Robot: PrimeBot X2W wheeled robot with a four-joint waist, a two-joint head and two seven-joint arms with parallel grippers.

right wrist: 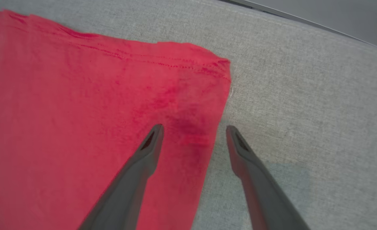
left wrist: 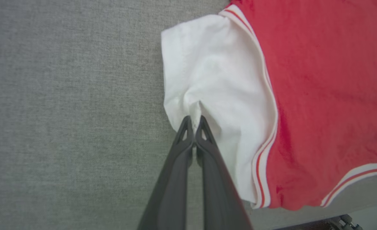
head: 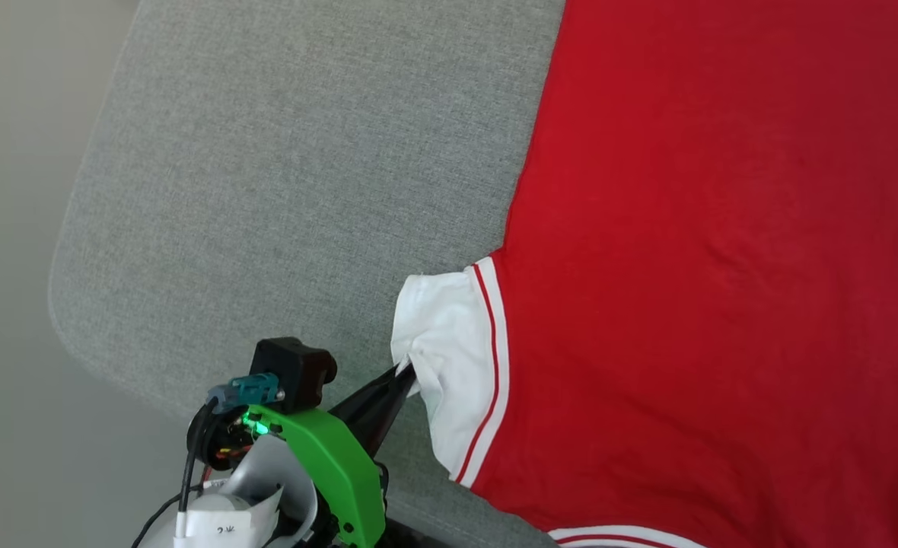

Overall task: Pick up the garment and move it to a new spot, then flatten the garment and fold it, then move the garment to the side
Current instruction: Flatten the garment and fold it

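Two grippers: your left gripper (left wrist: 194, 119) is pinched onto cloth, and your right gripper (right wrist: 193, 127) stands spread wide and holds nothing.
Left fingers: closed tip to tip on a small tuck at the outer edge of the sleeve (left wrist: 214, 70); you can see the white cloth pucker up into the tips.
Right fingers: open. In the right wrist view one finger lies over red cloth and the other over bare desk, with the garment's side edge running between them. You cannot tell whether the tips touch down.
Garment: the red garment (head: 685, 228) lies spread flat over the right half of the head view and runs off its top, right and bottom edges.
Sleeve: white and short, at the lower middle of the head view, sticking out leftward from the red body along the striped trim (head: 495, 342).
Hem corner: look to the upper centre of the right wrist view, where the stitched hem corner (right wrist: 222, 64) lies on the desk.
Desk: the grey fabric-covered desk (head: 266, 190) takes the left and upper left of the head view, with a rounded corner at the left.
Left arm: its green bracket (head: 335, 464) and black camera block (head: 293, 369) sit at the lower left of the head view, dark fingers pointing up and right to the sleeve.
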